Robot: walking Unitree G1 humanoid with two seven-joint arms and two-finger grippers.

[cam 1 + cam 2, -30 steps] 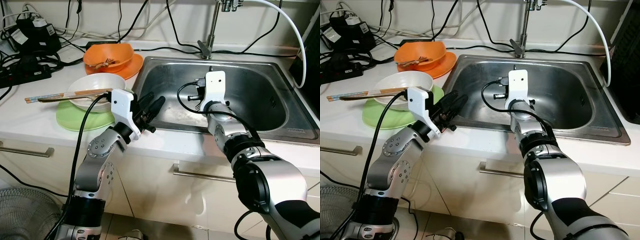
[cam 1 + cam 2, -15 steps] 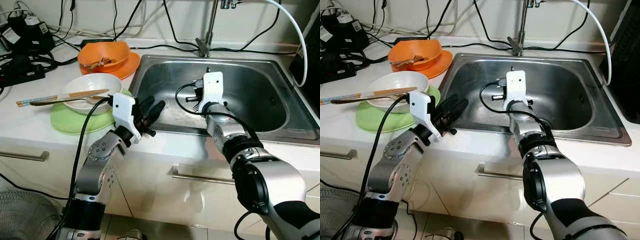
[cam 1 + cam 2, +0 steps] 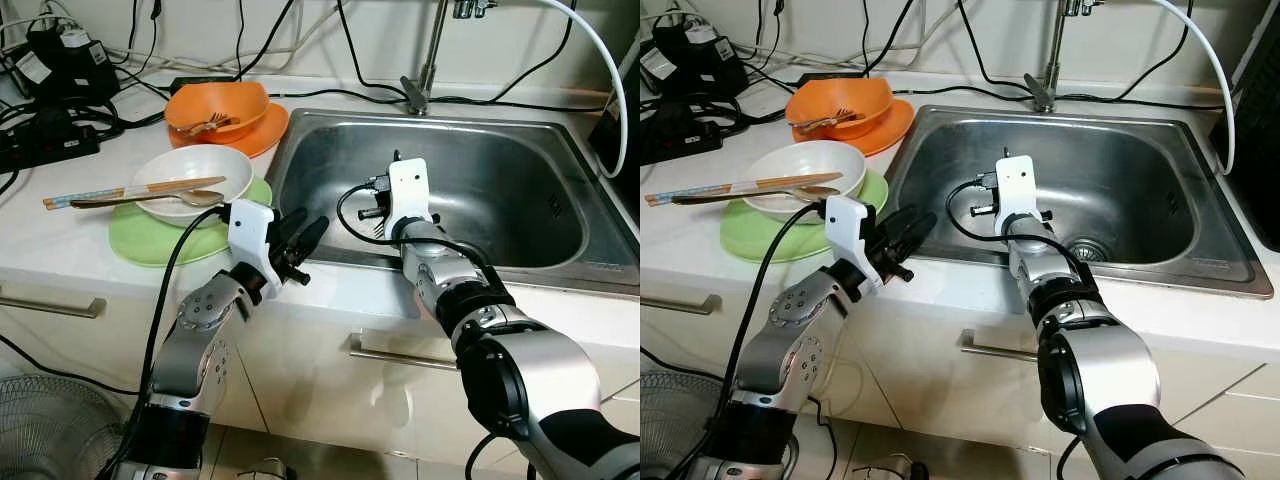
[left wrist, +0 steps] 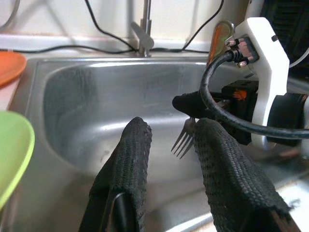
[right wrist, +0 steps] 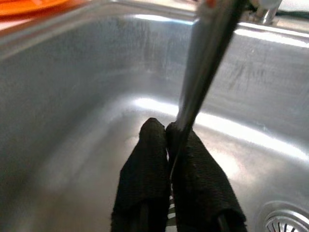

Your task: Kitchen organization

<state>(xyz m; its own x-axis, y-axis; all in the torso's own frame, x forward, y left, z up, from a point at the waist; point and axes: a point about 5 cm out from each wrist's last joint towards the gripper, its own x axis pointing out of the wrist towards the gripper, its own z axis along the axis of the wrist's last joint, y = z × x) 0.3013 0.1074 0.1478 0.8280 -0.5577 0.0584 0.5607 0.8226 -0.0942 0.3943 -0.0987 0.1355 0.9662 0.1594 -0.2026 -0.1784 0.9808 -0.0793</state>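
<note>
Fingers of the right gripper (image 5: 169,140) pinch a fork (image 4: 184,140) and hold it over the sink (image 3: 520,190), so I think the step is putting the fork down in there, and next the fingers need to let go. Beside it, the left gripper (image 4: 169,145) is spread apart with nothing in it. The left wrist view shows the fork's points, and the head views show a white bowl (image 3: 195,180) with chopsticks (image 3: 130,189) further left.

Silver arms (image 3: 205,320) (black cables), black jaws.

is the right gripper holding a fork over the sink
Yes, the right gripper is shut on a fork, tines down, above the steel sink.
</note>
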